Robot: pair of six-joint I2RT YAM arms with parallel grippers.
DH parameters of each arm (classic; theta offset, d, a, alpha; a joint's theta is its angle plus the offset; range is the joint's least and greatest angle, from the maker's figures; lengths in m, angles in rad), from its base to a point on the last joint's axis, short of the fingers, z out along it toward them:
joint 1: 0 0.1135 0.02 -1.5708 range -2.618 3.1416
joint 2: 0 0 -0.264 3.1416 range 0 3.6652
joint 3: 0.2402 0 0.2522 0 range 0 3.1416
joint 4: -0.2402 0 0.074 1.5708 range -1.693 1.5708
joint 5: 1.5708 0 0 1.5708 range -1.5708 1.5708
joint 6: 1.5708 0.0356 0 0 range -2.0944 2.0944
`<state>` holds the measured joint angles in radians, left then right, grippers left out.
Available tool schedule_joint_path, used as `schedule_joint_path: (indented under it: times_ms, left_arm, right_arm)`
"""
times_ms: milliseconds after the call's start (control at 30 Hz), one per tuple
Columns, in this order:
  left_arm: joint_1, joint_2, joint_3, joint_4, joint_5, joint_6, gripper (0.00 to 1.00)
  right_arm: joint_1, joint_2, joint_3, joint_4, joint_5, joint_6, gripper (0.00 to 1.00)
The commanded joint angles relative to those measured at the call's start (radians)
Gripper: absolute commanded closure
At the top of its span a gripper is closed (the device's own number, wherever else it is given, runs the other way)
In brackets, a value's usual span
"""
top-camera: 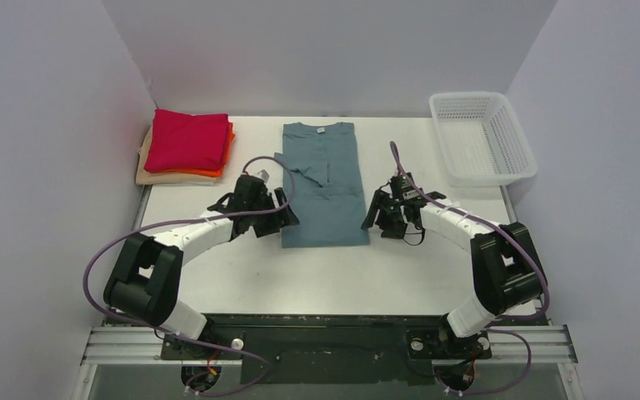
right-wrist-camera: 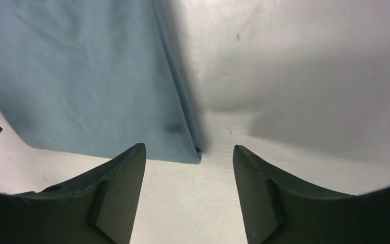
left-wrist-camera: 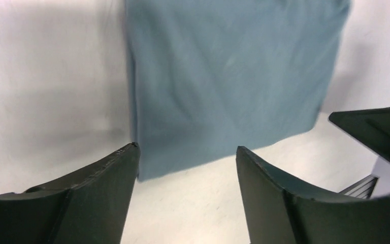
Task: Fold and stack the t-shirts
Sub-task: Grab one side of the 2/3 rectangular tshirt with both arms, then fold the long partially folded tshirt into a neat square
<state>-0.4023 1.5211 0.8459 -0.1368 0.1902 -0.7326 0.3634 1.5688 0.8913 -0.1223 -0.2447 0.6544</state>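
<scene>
Teal-blue t-shirt lies centred, folded into a long strip. Left gripper and right gripper are both closing at its near corners; we should pinch both corners evenly, all layers, before folding toward the far end.

Open tabletop: the near strip between the teal t-shirt and the table edge. Obstacles: folded t-shirt stack far left, white mesh basket far right.
</scene>
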Motion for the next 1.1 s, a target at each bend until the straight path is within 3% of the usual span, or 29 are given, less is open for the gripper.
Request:
schedule_joint_path:
  times_ms: [0, 233, 400, 533, 600, 833, 1067]
  left_arm:
    - [-0.03, -0.028, -0.085, 0.002, -0.019, -0.056, 0.25]
    - [-0.058, 0.023, -0.103, -0.008, -0.037, -0.059, 0.51]
    - [-0.085, 0.062, -0.119, -0.001, -0.043, -0.064, 0.59]
    - [-0.086, 0.1, -0.106, 0.001, -0.059, -0.068, 0.98]
    - [-0.086, 0.099, -0.106, 0.011, -0.063, -0.067, 1.0]
    - [-0.135, -0.071, -0.219, -0.045, -0.076, -0.087, 1.0]
    - [-0.346, -0.437, -0.348, -0.293, -0.158, -0.228, 1.0]
  right_arm:
    - [0.022, -0.002, -0.083, 0.058, -0.028, 0.085, 0.47]
    - [0.04, 0.055, -0.115, 0.092, -0.053, 0.109, 0.64]
    - [0.044, 0.071, -0.121, 0.109, -0.056, 0.112, 0.71]
    - [0.049, 0.08, -0.12, 0.114, -0.075, 0.119, 0.88]
    - [0.051, 0.063, -0.13, 0.114, -0.068, 0.12, 0.99]
    - [0.089, -0.106, -0.199, -0.015, -0.084, 0.083, 1.0]
    - [0.237, -0.367, -0.368, -0.121, -0.101, 0.186, 1.0]
